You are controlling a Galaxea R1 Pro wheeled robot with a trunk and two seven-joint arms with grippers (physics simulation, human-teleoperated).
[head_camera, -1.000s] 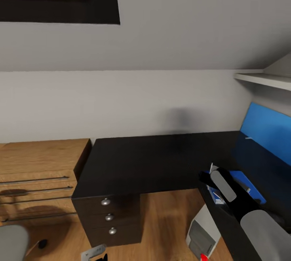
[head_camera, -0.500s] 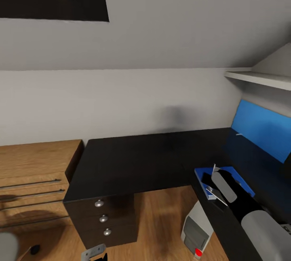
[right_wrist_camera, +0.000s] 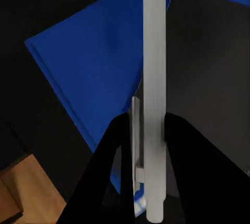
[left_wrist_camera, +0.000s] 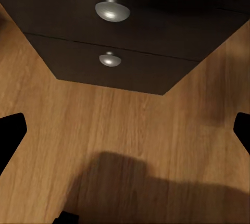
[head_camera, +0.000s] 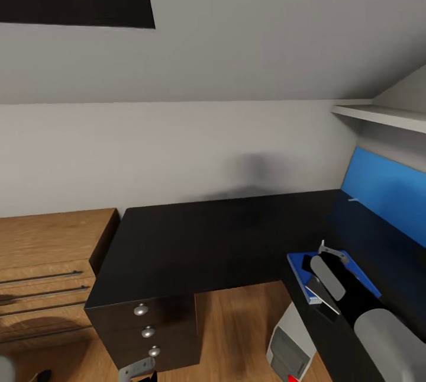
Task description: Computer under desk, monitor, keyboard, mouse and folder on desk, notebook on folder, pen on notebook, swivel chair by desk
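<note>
My right gripper (right_wrist_camera: 148,130) is shut on the pen (right_wrist_camera: 154,52), a slim silvery-white stick held between the two black fingers (right_wrist_camera: 112,151). Beneath it the dark grey notebook (right_wrist_camera: 208,78) lies on the bright blue folder (right_wrist_camera: 88,67). In the head view the folder (head_camera: 303,272) rests on the glossy black desk (head_camera: 207,240) near its inner corner, with my right gripper (head_camera: 313,263) over it. The light grey computer (head_camera: 290,340) stands on the floor under the desk. My left gripper (left_wrist_camera: 125,135) hangs open low over the wood floor, facing the drawer unit (left_wrist_camera: 112,31).
The black three-drawer unit (head_camera: 148,328) holds up the desk's left end, and a light wooden dresser (head_camera: 47,263) stands beside it. A blue back panel (head_camera: 387,192) and a white shelf (head_camera: 378,115) run along the right wall. The ceiling slopes low overhead.
The whole head view has shifted, so the camera has moved. My right gripper stays over the folder with the pen in it.
</note>
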